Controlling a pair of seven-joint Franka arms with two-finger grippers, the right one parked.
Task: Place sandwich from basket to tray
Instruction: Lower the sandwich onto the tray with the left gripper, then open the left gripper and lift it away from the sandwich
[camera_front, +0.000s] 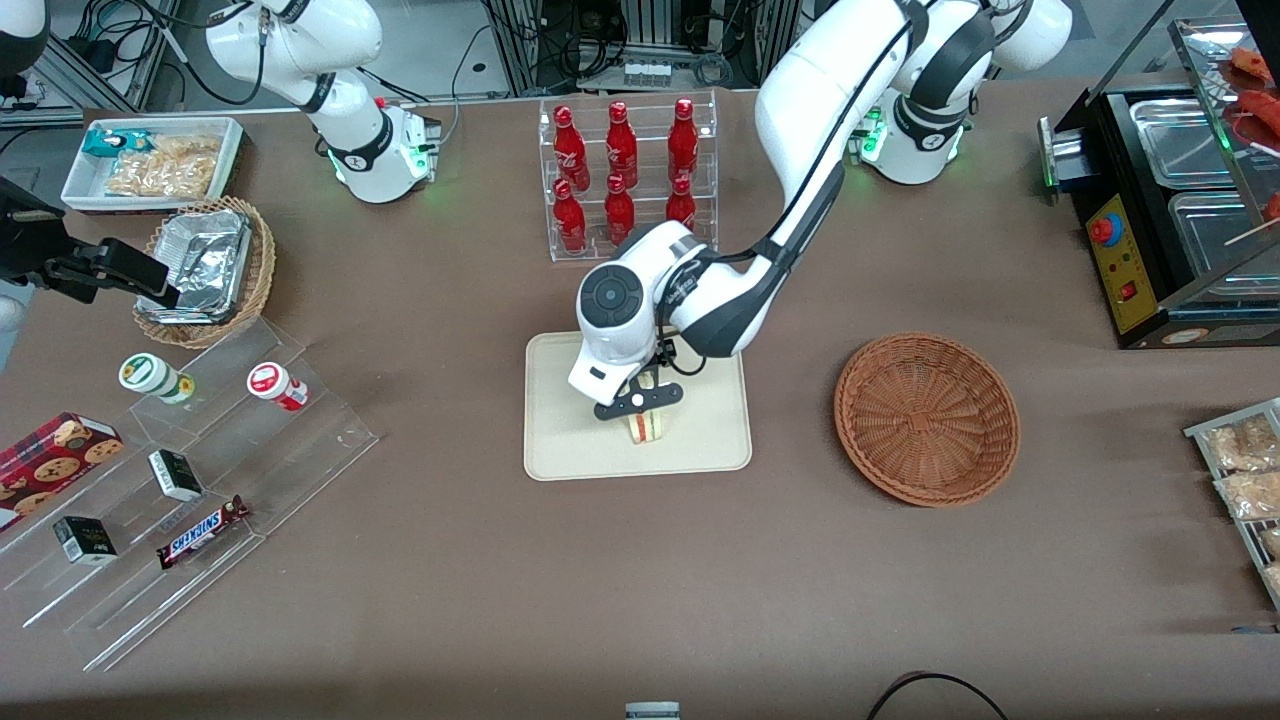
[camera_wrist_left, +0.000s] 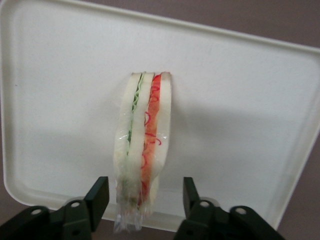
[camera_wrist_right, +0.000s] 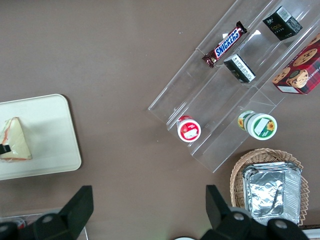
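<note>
The gripper (camera_front: 645, 408) hangs over the cream-beige tray (camera_front: 560, 450) at the centre of the front view, its fingers (camera_wrist_left: 98, 196) spread apart on either side of the sandwich (camera_front: 647, 427) with a gap showing between each pad and the bread, so it has hold of nothing. The sandwich stands on its edge on the tray, about in the middle, its clear wrapper catching the light and its green and red filling layers running along the cut edge in the wrist view. In the right wrist view it shows as a pale triangular wedge (camera_wrist_right: 16, 141) at the left edge of the frame. The reddish-brown wicker basket (camera_front: 927, 417) sits on the brown counter (camera_front: 640, 580) right of centre in the front view, well apart from the tray. A clear rack of red bottles (camera_front: 625, 175) stands above the tray in the frame.
</note>
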